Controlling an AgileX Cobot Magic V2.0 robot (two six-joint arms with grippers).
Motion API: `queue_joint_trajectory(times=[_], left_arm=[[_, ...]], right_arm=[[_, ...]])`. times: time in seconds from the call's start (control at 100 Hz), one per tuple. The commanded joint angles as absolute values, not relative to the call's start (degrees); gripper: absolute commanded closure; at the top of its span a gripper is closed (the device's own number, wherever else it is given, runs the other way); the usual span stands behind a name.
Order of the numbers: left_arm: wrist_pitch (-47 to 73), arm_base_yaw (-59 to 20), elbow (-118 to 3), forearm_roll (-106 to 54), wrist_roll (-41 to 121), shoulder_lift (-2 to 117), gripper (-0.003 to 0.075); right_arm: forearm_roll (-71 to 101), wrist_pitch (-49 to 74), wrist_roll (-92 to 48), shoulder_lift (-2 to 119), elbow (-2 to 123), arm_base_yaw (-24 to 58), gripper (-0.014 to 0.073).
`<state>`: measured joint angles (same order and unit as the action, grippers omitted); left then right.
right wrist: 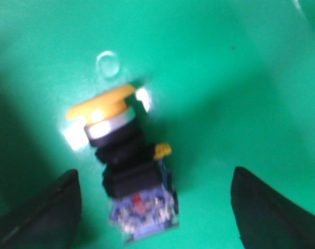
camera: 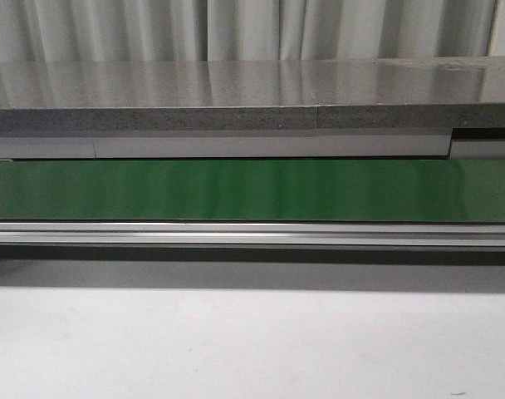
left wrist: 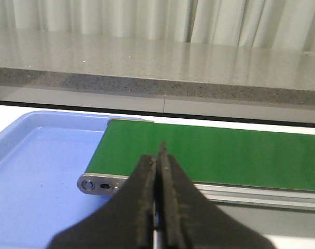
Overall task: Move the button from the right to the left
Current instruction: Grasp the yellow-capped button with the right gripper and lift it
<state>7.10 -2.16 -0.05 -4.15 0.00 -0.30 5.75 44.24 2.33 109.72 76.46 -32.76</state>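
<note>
On the left, the left gripper [left wrist: 160, 155] has its two dark fingers [left wrist: 145, 207] pressed together with nothing between them. Seen from its wrist camera, it hangs over the near end of a green belt [left wrist: 209, 153], whose grey metal end cap [left wrist: 98, 184] has a round hole and a small slot. That belt end sits over a pale blue tray [left wrist: 38, 171] — the tray spreads out beneath and beside it. Behind the belt runs a speckled grey counter [left wrist: 157, 62], and behind that hang pale curtains [left wrist: 121, 18].

The front view shows the same belt [camera: 236, 189] as a long green band across the picture, with a silver rail [camera: 236, 234] along its near edge, the grey counter [camera: 236, 87] behind, and a plain white table [camera: 236, 341] in front. Neither arm nor the button can be seen in this view.

On the right, the right gripper [right wrist: 155, 207] is spread wide, its dark fingertips [right wrist: 48, 212] standing well to either side of the button [right wrist: 129, 166] and not touching it. The button lies tipped on its side on a green surface [right wrist: 225, 78] — yellow cap [right wrist: 100, 106] pointing away from the fingers, then a silver ring, a black body, and a blue base with a red spot nearest the fingers. The picture is blurred, so finer details are unclear.
</note>
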Motion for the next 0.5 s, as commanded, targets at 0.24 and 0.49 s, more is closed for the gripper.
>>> queue_joint_trajectory(times=[0.24, 0.49], left_arm=[[2.6, -2.5, 2.5, -4.2, -0.7, -2.1, 0.0741], [2.6, -2.5, 2.5, -4.2, -0.7, -2.1, 0.0741]], right_arm=[[9.2, 42.9, 0.0, 114.2, 82.5, -32.0, 0.0085], [9.7, 43.1, 0.0, 113.6, 82.6, -31.7, 0.0533]])
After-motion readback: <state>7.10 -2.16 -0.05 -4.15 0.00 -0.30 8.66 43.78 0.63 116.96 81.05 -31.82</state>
